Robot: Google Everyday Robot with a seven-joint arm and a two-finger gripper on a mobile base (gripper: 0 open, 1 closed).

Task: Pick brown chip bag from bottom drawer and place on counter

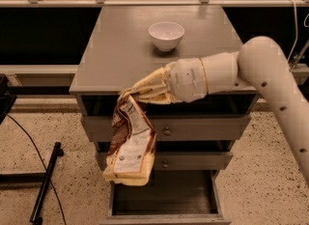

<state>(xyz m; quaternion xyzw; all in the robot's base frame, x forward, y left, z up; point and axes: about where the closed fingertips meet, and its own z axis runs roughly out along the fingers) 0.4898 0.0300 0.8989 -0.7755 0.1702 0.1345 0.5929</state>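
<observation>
My gripper (pixel 129 93) is shut on the top edge of the brown chip bag (pixel 130 144). It holds the bag at the front edge of the counter (pixel 120 50). The bag is brown and pale yellow with a white label panel, and it hangs down in front of the two knobbed drawers. Its lower end is just above the open bottom drawer (pixel 166 200), which shows a dark inside. My white arm (pixel 251 69) reaches in from the right across the counter's front right part.
A white bowl (pixel 166 35) stands on the counter towards the back. Two grey drawers with brass knobs (pixel 167 132) sit above the bottom drawer. A black stand and cable (pixel 46 180) lie on the speckled floor at the left. A rail runs behind the cabinet.
</observation>
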